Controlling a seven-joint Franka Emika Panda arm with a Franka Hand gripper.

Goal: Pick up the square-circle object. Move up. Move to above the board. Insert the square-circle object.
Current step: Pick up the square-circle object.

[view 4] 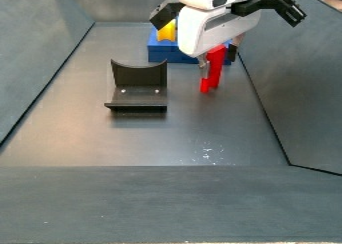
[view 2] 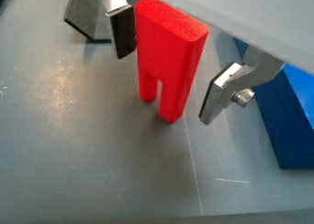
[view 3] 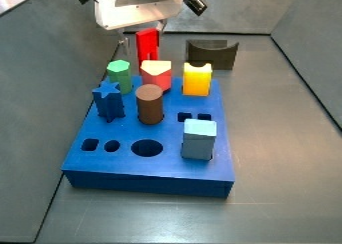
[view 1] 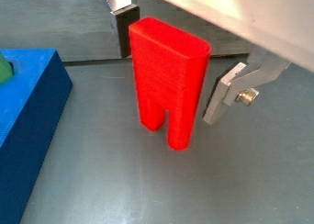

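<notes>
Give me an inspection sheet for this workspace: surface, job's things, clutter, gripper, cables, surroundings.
Surface: dark grey floor, lightly scuffed, no spills seen.
Job's things: the square-circle object stands upright on the floor beside the board, not yet inserted; its foot is notched.
Clutter: on the board stand a brown cylinder, a light-blue cube, a blue star piece, a green piece, a pale-topped red block and a yellow block. The fixture stands on the floor, apart from the board.
Gripper: the gripper straddles the square-circle object, fingers on either side with gaps showing in both wrist views.
Cables: nothing seen.
Surroundings: grey walls around the floor.
</notes>
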